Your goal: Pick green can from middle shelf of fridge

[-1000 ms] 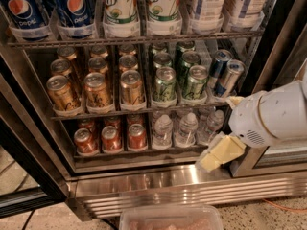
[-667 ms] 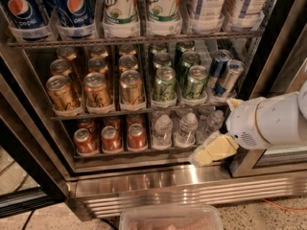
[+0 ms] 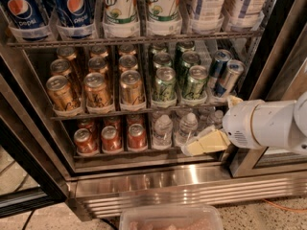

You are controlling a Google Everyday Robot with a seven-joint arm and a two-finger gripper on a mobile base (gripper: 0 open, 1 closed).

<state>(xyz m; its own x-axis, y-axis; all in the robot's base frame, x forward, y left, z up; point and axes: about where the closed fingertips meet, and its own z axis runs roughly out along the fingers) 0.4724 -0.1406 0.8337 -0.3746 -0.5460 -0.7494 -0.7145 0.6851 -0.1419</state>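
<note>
The green can (image 3: 164, 84) stands upright at the front of its lane on the middle shelf (image 3: 144, 110) of the fridge (image 3: 192, 190), centre frame, kept there by a clear front stop (image 3: 164, 100), while the gripper (image 3: 211, 128) hangs lower right before the small water bottles (image 3: 163, 131), jaws seemingly spread and empty.

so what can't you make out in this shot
Camera view: gripper, low right by the water bottles; its far side is behind the white wrist.
Rear green cans: print hidden by front green cans.
Pepsi cans: tops cut by top edge.
Clear tub: cut by bottom edge, contents blurred.
</note>
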